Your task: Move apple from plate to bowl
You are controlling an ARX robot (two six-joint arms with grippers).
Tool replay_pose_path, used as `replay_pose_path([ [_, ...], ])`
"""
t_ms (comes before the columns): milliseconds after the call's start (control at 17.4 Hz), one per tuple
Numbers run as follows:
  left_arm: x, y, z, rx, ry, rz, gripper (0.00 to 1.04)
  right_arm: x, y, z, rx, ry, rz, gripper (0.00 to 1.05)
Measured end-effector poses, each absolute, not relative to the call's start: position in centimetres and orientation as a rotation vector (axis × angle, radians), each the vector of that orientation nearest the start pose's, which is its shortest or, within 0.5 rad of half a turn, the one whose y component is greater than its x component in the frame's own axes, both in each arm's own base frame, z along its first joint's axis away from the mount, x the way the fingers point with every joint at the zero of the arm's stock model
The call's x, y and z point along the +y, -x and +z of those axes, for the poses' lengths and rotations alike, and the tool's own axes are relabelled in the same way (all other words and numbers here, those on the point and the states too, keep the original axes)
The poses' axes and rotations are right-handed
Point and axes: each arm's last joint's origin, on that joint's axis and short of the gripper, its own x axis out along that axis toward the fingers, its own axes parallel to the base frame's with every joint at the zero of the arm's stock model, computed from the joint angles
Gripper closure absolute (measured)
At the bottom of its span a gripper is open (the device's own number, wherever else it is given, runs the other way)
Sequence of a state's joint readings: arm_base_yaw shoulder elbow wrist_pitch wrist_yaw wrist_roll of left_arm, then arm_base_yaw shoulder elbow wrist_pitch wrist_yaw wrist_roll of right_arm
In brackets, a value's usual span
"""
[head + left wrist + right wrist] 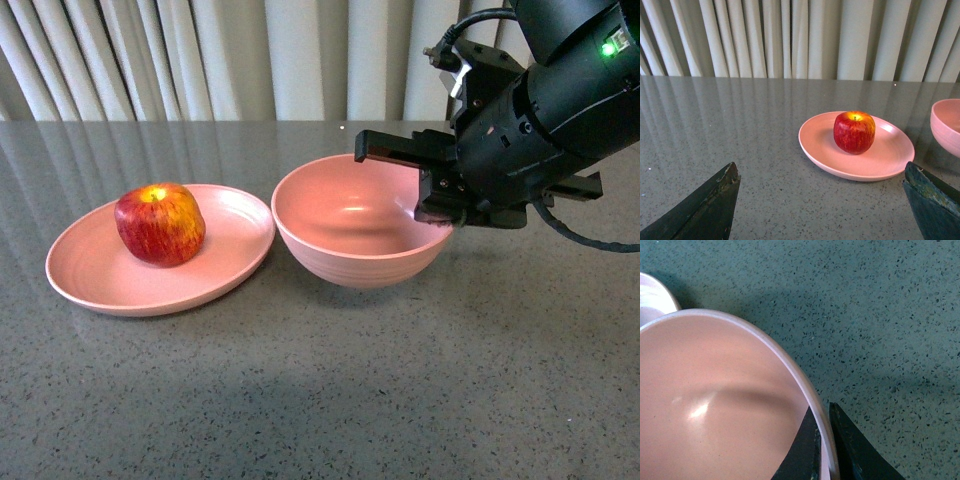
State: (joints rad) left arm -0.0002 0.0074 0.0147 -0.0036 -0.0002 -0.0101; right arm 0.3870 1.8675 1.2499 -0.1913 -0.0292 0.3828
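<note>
- The apple [160, 223] sits upright on the plate [90, 290], toward the left edge of the tabletop [320, 400]; nothing touches it, so the transfer has not begun
- The bowl [350, 255] is held just off the table beside the plate, near the middle of the tabletop, and it is empty; the two rims look close, but whether they touch cannot be told
- The right gripper [435, 212] pinches the bowl's rim on the side away from the plate; the right wrist view shows one finger inside the wall and one outside, closed on it
- The left gripper [821, 172] has its jaws spread wide with nothing between them; it faces the apple from well apart
- The step in hand looks like setting the bowl down before the pick; next, the left arm would need to advance, set its jaws around the apple's widest part, close, lift clear of both rims and release over the bowl
</note>
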Motion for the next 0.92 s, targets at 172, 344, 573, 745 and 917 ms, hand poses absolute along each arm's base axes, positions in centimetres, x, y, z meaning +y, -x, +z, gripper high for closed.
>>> replay_pose_path([
  [172, 0.0, -9.7, 16.8, -0.004, 0.01, 0.0, 0.07, 15.3, -37.3, 18.8, 0.883, -0.223, 0.217, 1.01],
  [344, 0.0, -9.7, 16.8, -0.004, 0.01, 0.0, 0.07, 15.4, -37.8, 18.1, 0.909, -0.24, 0.19, 1.01],
  [573, 0.0, -9.7, 16.8, -0.004, 0.01, 0.0, 0.07, 15.5, -37.9, 17.4, 0.936, -0.247, 0.183, 1.01],
  [745, 0.0, -9.7, 16.8, -0.004, 0.01, 0.0, 0.07, 15.6, -37.9, 17.0, 0.949, -0.259, 0.184, 1.01],
  [917, 0.0, -9.7, 16.8, -0.004, 0.01, 0.0, 0.07, 15.8, -37.9, 16.8, 0.959, -0.263, 0.189, 1.01],
])
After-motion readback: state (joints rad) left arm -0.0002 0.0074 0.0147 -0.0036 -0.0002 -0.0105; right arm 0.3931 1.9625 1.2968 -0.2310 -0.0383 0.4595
